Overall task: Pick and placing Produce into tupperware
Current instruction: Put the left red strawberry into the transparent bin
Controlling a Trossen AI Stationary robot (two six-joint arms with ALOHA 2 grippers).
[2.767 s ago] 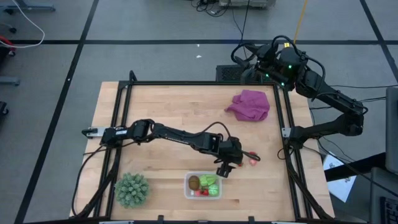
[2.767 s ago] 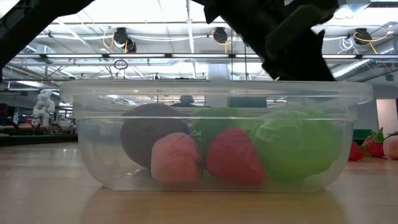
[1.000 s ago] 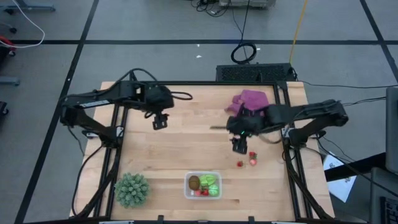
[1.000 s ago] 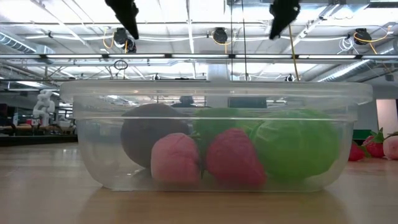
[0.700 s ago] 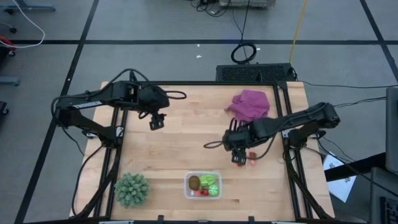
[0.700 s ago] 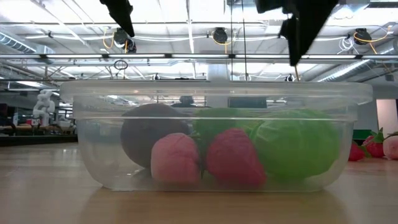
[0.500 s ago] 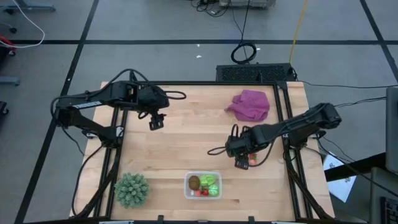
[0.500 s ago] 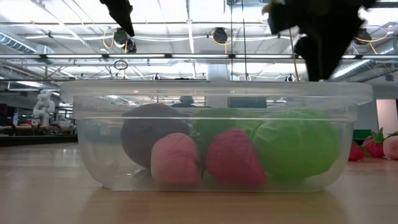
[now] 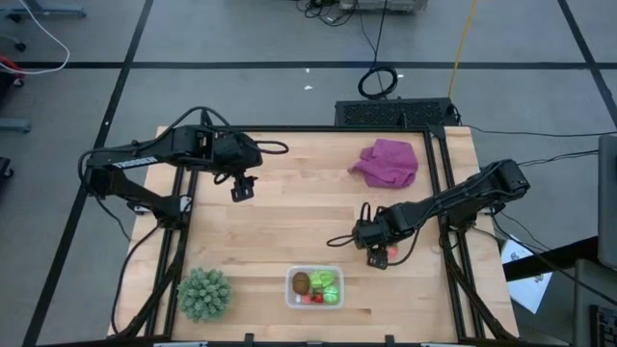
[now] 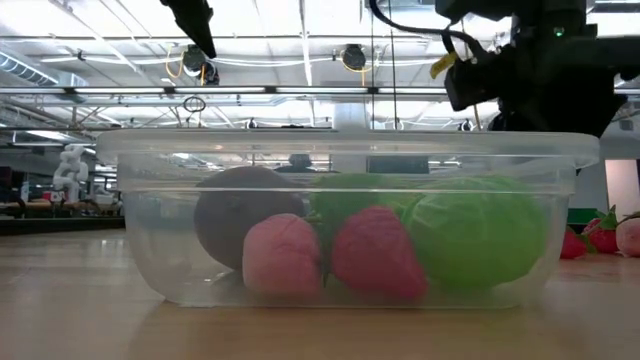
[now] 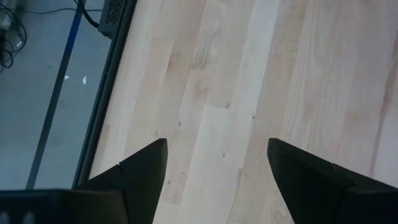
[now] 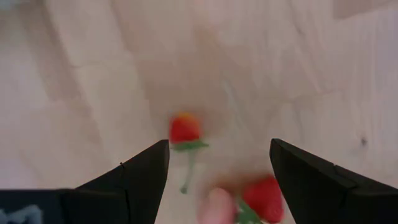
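Observation:
The clear tupperware [image 9: 290,288] stands near the table's front edge. It holds a brown kiwi [image 10: 238,212], a pink strawberry [image 10: 282,256], a red strawberry [image 10: 376,254] and light-green pieces [image 10: 472,232]. Loose on the wood to its right lie a small red strawberry [image 12: 185,130], a second red one [image 12: 265,195] and a pink piece [image 12: 214,208]. My right gripper [image 12: 219,147] hangs open just above them, pointing down and touching none. My left gripper [image 9: 242,190] is open, high over bare wood at the far left.
A spiky dark-green plant [image 9: 204,293] stands at the front left, left of the tupperware. A purple cloth [image 9: 387,162] lies at the far right. A black frame [image 9: 183,173] runs along the table's sides. Bare wood lies between the two arms.
My right gripper has come down and toward the table's near edge, from high behind the purple cloth to just above the loose strawberries, tipping more steeply downward. It has stayed open. The produce and the tupperware have not moved.

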